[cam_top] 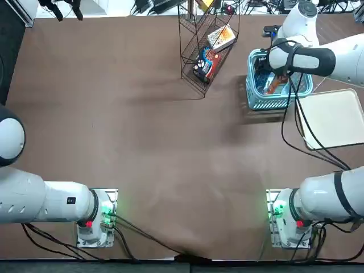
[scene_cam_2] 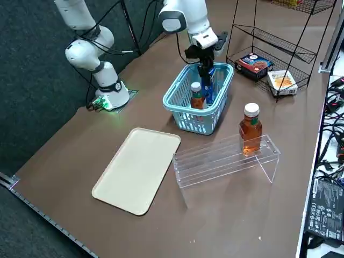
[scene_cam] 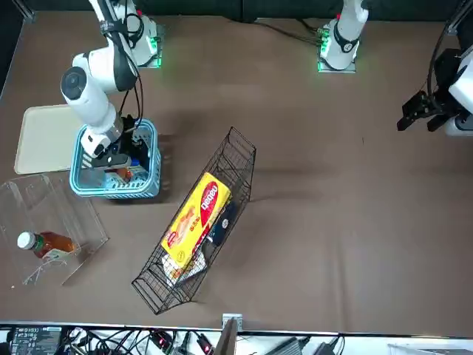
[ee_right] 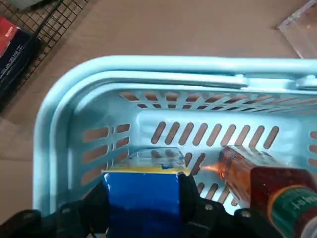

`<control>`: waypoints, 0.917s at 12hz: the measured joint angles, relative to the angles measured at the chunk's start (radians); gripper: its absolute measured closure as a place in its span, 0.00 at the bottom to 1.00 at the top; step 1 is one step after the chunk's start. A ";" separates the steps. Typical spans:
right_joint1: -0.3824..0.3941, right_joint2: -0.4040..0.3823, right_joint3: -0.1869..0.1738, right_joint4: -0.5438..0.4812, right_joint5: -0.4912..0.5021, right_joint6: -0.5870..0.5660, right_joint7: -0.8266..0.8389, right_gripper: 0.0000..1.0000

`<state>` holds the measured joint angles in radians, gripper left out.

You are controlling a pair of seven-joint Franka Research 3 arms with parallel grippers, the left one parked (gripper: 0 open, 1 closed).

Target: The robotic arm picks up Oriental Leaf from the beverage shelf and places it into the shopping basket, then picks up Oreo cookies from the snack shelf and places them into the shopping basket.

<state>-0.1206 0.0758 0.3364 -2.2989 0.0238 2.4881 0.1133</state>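
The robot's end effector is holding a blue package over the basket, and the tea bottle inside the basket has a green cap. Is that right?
Not quite: the bottle's cap is white, as the right side view shows. The rest stands.

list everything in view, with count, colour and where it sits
shopping basket: one, light blue, beside the tray
tea bottles: two, reddish-brown with white caps, one in the basket, one on the clear rack
blue pack: one, between the right gripper's fingers, in the basket
clear rack: one, on the table
wire rack: one, black, holding several packs
tray: one, cream, on the table
right gripper: one, black, at the basket
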 joint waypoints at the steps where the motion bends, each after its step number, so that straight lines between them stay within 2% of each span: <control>1: -0.001 0.006 -0.001 0.000 0.000 0.003 0.000 0.39; 3: -0.003 0.011 -0.001 0.000 0.000 0.006 0.000 0.38; 4: -0.005 0.011 -0.001 0.000 0.000 0.006 0.000 0.33; 7: -0.009 0.011 -0.001 0.005 0.000 0.006 0.000 0.01; 11: -0.010 0.009 -0.002 0.046 0.000 -0.014 0.000 0.00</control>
<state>-0.1307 0.0849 0.3339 -2.2529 0.0238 2.4741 0.1133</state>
